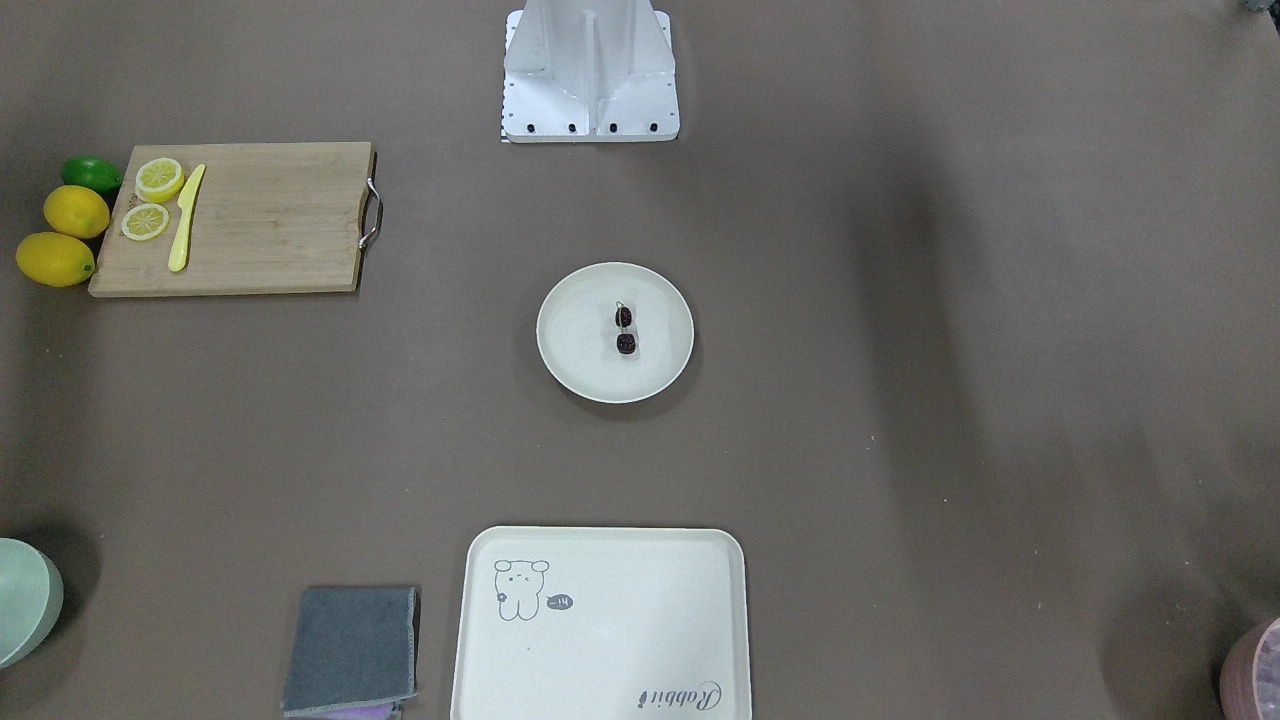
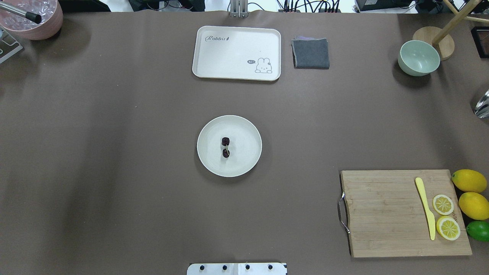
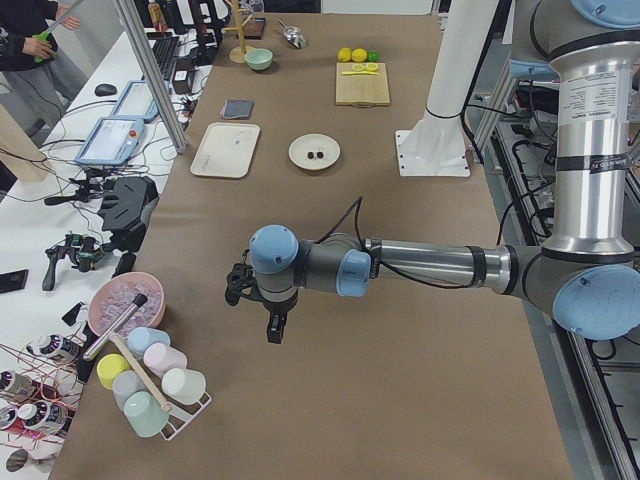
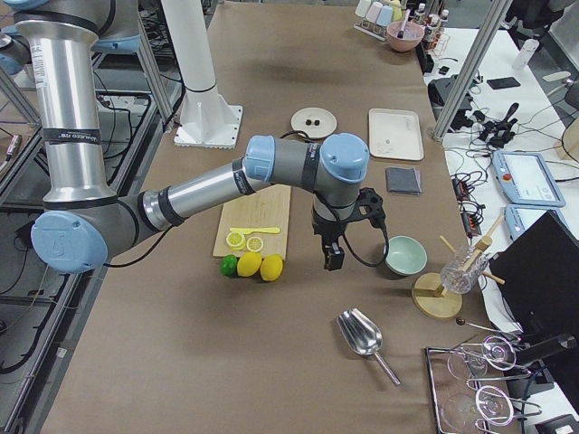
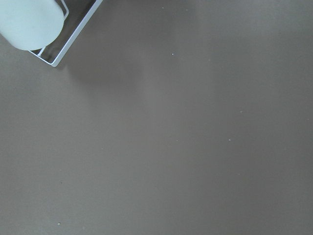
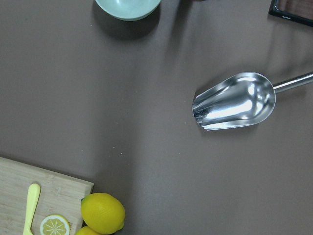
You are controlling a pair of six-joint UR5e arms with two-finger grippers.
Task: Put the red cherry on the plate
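The red cherry (image 2: 225,147), a pair of tiny dark maroon fruits joined by stems, lies just left of the middle of the round cream plate (image 2: 246,162) at the table's centre. The front-facing view shows the same cherry (image 1: 625,331) on the plate (image 1: 575,355). Neither arm reaches into the overhead or front-facing views. My left gripper (image 3: 274,328) hangs over bare table far toward the left end, and my right gripper (image 4: 331,259) hovers near the lemons at the right end. Both appear only in the side views, and they are open.
A rabbit tray (image 2: 237,52) and a grey cloth (image 2: 310,53) lie at the far side. A green bowl (image 2: 418,58), a metal scoop (image 6: 234,102), and a cutting board (image 2: 382,214) with knife, lemon slices, lemons (image 2: 469,180) and a lime are on the right. A cup rack (image 3: 150,385) stands left.
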